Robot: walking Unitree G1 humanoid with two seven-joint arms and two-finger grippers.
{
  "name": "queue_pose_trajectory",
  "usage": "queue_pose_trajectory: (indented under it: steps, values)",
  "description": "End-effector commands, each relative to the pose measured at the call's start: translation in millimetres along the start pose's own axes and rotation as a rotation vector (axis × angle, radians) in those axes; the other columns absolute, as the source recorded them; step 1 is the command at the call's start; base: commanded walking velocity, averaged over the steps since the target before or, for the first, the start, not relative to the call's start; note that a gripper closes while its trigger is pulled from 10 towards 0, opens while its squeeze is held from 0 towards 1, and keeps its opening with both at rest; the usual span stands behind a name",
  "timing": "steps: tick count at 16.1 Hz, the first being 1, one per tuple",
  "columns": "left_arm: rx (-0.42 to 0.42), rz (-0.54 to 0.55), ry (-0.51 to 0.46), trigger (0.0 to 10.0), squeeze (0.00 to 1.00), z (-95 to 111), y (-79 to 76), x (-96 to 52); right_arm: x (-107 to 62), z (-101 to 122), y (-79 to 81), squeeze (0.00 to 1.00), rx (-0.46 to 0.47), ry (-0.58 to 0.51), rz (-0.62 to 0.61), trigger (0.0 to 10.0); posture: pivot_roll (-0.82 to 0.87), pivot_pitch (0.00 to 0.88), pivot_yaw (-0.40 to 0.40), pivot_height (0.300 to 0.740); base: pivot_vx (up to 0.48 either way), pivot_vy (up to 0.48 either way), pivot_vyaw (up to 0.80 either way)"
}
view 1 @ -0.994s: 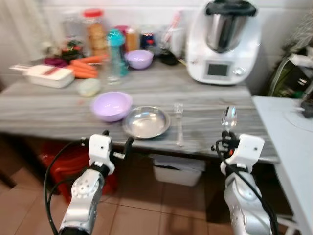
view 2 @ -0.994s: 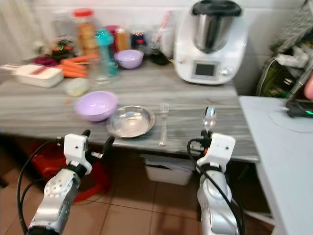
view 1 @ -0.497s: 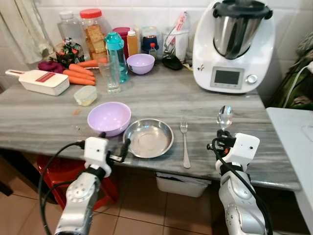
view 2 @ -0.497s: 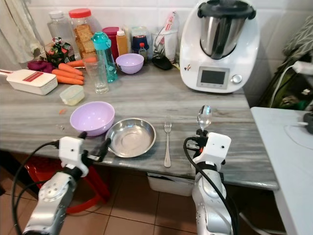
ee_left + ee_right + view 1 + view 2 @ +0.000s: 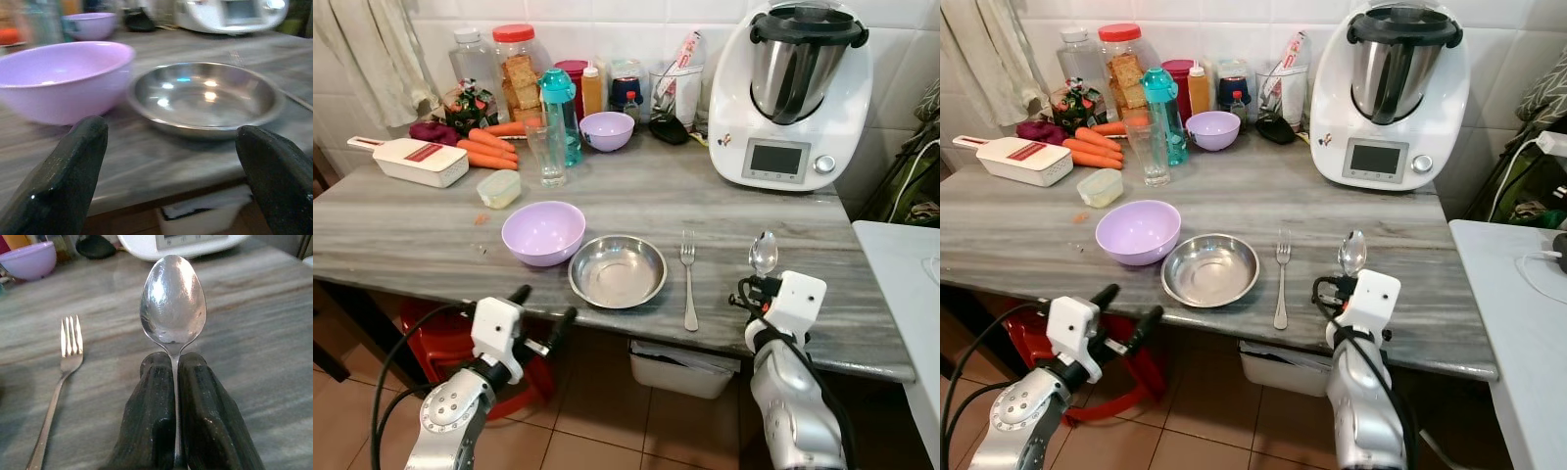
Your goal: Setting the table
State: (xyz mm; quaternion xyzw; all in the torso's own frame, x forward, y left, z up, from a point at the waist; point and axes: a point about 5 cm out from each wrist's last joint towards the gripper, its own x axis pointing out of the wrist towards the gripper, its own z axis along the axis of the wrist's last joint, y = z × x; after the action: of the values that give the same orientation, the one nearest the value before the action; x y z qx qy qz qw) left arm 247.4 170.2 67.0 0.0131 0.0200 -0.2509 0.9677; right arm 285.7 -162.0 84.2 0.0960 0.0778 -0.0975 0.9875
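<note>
My right gripper [image 5: 174,382] pinches the spoon [image 5: 172,301] nearly level, the fork [image 5: 62,367] just beside it. My view has steadied since earlier.

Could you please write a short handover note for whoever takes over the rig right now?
Right gripper: fingers shut on the spoon, held bowl-up at the table's front edge, right of the fork.
Left gripper: open, holding nothing, just off the table edge facing the steel bowl.
Done: steel bowl is set near the front edge, fork lies to its right, large purple bowl sits beside it on the left.
Left: lay the spoon on the marble table, probably right of the fork.
</note>
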Motion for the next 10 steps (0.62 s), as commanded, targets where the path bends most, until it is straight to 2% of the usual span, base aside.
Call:
queue_pose_trajectory:
  steps: [1, 3, 5, 7, 10]
  values:
    - [0.003, -0.045, -0.007, 10.0, 0.0, 3.7, -2.4, 1.0, 5.0, 1.8, 1.0, 0.0, 0.009, 0.016, 0.01, 10.0, -0.07, 0.0, 0.018, 0.74, 0.0, 0.0, 0.0]
    - [-0.02, -0.095, -0.018, 10.0, 0.0, 5.1, -7.9, 3.5, 14.4, 5.1, -0.7, 0.0, -0.028, 0.036, 0.007, 10.0, -0.07, 0.0, 0.014, 0.74, 0.0, 0.0, 0.0]
    - [-0.024, -0.13, -0.008, 10.0, 0.0, 4.4, -10.2, 4.8, 24.7, 12.7, 5.9, 0.0, -0.003, 0.039, 0.035, 10.0, -0.07, 0.0, 0.011, 0.74, 0.0, 0.0, 0.0]
    - [-0.032, -0.126, -0.012, 10.0, 0.0, 4.2, -10.2, 6.2, 34.7, 15.4, 14.1, 0.0, -0.023, 0.073, 0.067, 10.0, -0.07, 0.0, 0.007, 0.74, 0.0, 0.0, 0.0]
    - [-0.042, -0.139, -0.008, 10.0, 0.0, 2.6, -11.6, 6.6, 38.6, 13.0, 22.9, 0.0, -0.029, 0.108, 0.101, 10.0, -0.06, 0.0, 0.002, 0.74, 0.0, 0.0, 0.0]
